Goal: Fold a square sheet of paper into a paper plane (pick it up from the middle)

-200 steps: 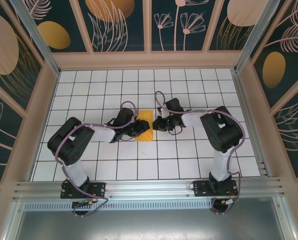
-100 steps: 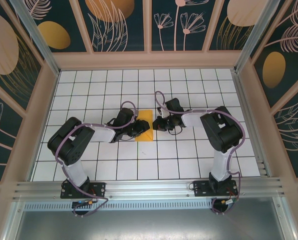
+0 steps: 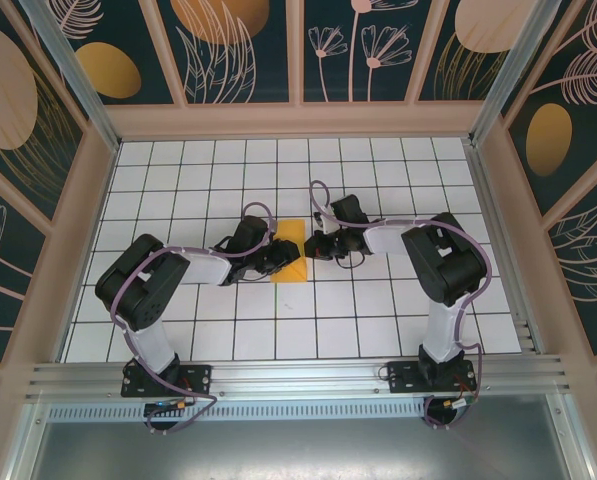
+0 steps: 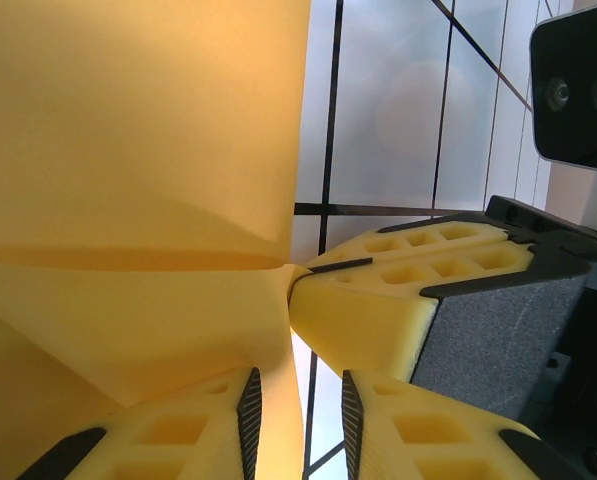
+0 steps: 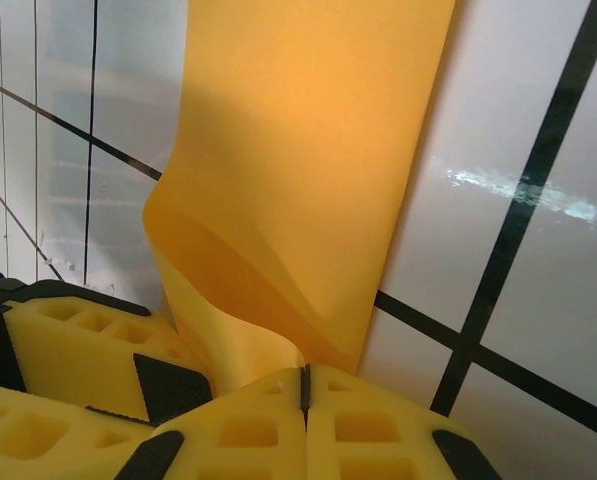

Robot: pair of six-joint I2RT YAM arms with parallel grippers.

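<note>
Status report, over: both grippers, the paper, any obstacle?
Right gripper shut, pinching a raised edge of the orange paper. Left gripper part open beside it, paper between its fingers. Only obstacle: the grippers crowd each other.

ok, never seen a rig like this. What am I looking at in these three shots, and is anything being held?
These are two robot arms bolted at the near edge of a white gridded table, each ending in a two-finger gripper. The wide picture comes from a fixed camera above and behind them, with the left arm on the left. The two close-ups come from cameras on the wrists, so the yellow blocks at the bottom of each are that arm's own fingers. Between the arms lies the square sheet of paper, orange-yellow. The right gripper is shut on an edge of it, and the paper curls up there. The left gripper has its jaws slightly apart with the paper's edge between them; it does not look clamped.
</note>
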